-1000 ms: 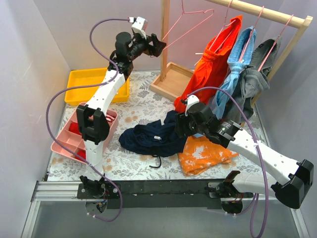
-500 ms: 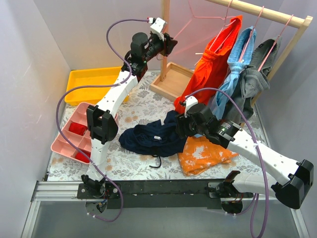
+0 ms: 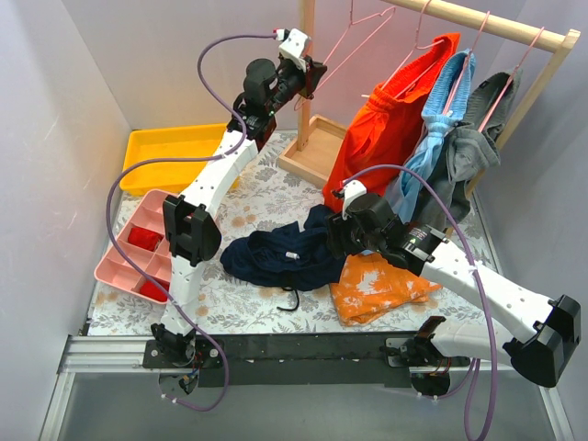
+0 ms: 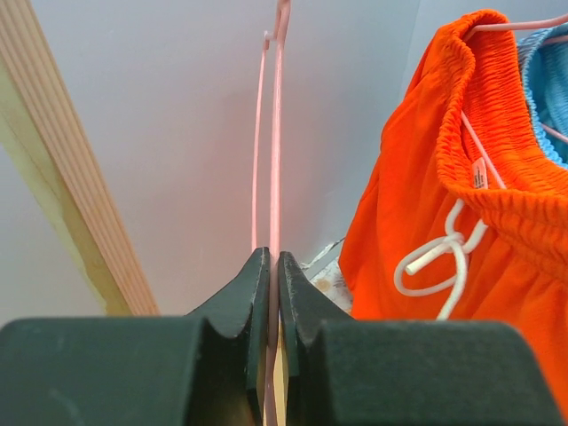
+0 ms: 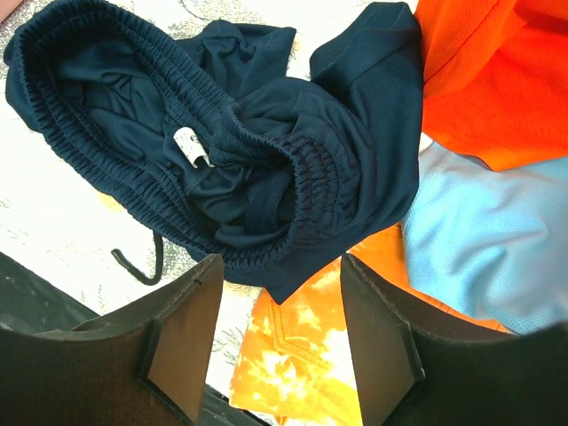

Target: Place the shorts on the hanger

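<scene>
Because the shorts (image 3: 276, 257) lie crumpled on the table just left of centre in the top view, their long side running left to right, the right gripper (image 3: 336, 241) is by far the nearer hand. It sits at the heap's right end, over the part that reaches toward the red-orange garment (image 3: 390, 129). In the right wrist view its jaws stand wide apart with nothing between them, and the elastic waistband (image 5: 302, 191) bunches directly ahead of the fingers (image 5: 182, 333) (the orange patterned cloth (image 5: 293, 355) shows just below, so a low reach could catch it too). Farther back, at the upper centre of the top view, the left gripper (image 3: 310, 78) is pinched tight on the hanger (image 3: 354, 41), whose hook runs out of the top of the frame. The left wrist view shows the thin pink wire edge-on between the closed jaws. As I judge it, the shorts must travel up and back to the hanger, well apart from them now.
</scene>
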Tool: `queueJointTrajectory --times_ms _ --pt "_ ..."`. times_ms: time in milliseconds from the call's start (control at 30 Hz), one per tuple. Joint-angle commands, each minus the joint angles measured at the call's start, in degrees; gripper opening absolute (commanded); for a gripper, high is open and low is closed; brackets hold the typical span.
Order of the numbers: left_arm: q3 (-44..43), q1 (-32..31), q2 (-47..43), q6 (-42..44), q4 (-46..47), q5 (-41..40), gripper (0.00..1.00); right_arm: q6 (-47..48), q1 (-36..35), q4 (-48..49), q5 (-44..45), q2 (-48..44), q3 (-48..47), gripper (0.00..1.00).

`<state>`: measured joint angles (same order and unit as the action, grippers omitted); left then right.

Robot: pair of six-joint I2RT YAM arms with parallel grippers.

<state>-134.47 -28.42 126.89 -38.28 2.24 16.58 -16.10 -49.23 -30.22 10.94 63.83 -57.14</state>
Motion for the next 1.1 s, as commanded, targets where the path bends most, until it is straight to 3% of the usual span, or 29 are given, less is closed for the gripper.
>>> queueJointTrajectory --times_ms 0,1067 --pt "3.5 -0.6 -5.2 0.9 3.6 -4.8 0.00 0.4 -0.2 0.7 0.3 -0.6 -0.6 0.63" --pt "8.5 0.4 -12.5 -2.1 9.7 -4.2 0.00 -0.4 -0.1 0.0 2.8 0.4 -1.7 0.64"
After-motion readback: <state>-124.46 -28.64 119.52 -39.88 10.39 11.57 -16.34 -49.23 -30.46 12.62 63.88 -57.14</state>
